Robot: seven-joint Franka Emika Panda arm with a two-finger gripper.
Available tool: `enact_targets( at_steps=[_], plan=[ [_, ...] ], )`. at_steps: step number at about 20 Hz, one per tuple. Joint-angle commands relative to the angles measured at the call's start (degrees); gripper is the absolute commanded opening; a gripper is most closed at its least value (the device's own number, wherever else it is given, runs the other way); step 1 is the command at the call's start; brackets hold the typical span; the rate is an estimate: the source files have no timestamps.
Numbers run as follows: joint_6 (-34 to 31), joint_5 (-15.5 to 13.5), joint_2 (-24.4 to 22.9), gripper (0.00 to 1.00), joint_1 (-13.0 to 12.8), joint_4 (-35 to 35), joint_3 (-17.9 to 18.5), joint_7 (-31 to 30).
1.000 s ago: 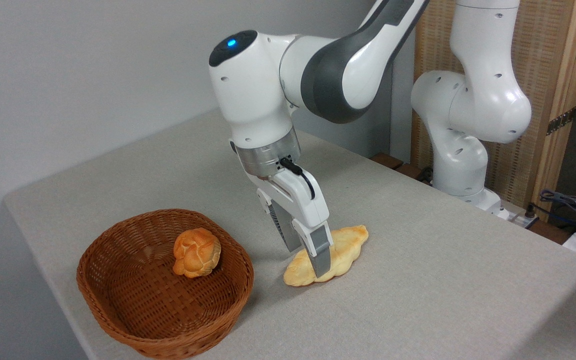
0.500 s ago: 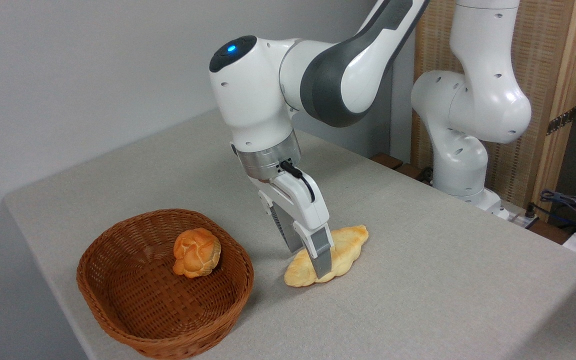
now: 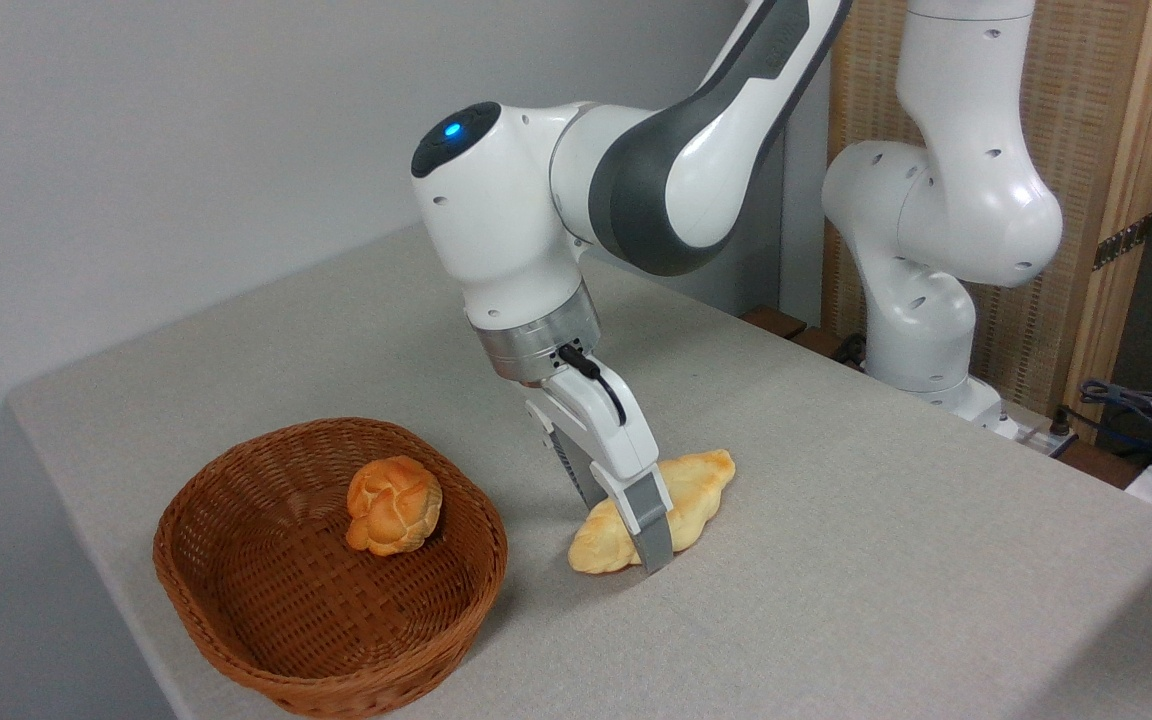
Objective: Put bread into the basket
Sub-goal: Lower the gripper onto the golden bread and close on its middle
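The long pale-golden braided loaf [image 3: 698, 482] lies on the grey table, just right of the basket. My gripper [image 3: 624, 512] points down over the loaf's middle and is open, one finger on each side of it. The near grey finger [image 3: 653, 525] reaches down to the tabletop in front of the loaf, and the far finger is partly hidden behind it. The loaf still rests on the table. A round orange-brown knotted bun [image 3: 393, 504] sits inside the reddish-brown wicker basket [image 3: 236, 468], against its far right wall.
The grey table [image 3: 886, 560] has its left edge just beyond the basket and a corner up and to the left of it. The arm's white base [image 3: 926, 330] stands at the back right, with cables [image 3: 1136, 410] further right. A wooden panel stands behind.
The gripper has sunk lower over the long loaf, its near finger now reaching the tabletop. The wrist has come down slightly. Loaf, bun and basket have not moved.
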Motion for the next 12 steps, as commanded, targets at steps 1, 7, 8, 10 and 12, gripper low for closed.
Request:
enact_targets(
  at_steps=[1,7,8,10,12],
  plan=[
    [-0.17,0.94,-0.56,0.40,-0.43,-0.18,0.39,0.97],
    [-0.17,0.94,-0.74,0.39,-0.43,0.17,0.30,0.88],
    [-0.17,0.94,-0.91,0.39,-0.43,0.26,0.39,0.88],
    [-0.26,0.85,-1.27,0.39,-0.35,0.69,0.39,1.05],
    [-0.52,0.85,-1.27,0.39,-0.35,1.05,0.39,1.05]
  ],
)
